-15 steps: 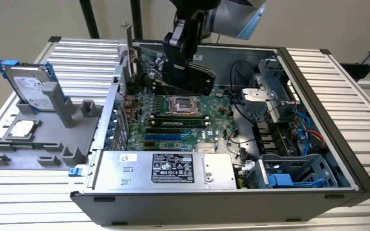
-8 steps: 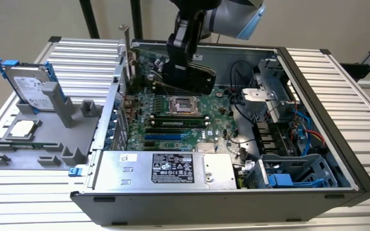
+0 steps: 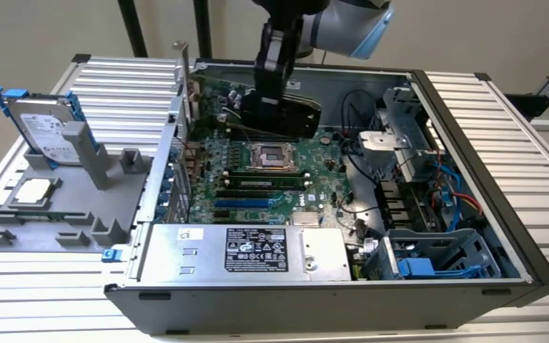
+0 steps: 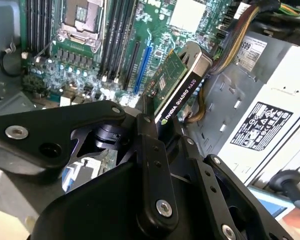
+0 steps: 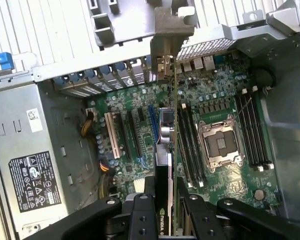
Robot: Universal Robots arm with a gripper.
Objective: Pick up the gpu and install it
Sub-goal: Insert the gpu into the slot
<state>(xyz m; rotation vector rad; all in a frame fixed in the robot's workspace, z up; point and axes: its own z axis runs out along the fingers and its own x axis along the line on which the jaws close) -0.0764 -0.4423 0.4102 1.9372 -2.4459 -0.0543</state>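
Installation looks to be the step in hand: the single end effector (image 3: 269, 107) grips the one thin green circuit-board gpu (image 4: 181, 82) with a black face, held edge-down in its grasp. Below it lies one large green motherboard (image 3: 255, 182); seating would call for aligning its edge with a slot.

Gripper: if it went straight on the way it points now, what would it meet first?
Probably the motherboard, and through the gpu clamped in the gripper. The card's lower edge hangs above the slots beside the CPU socket. How much gap remains is unclear.
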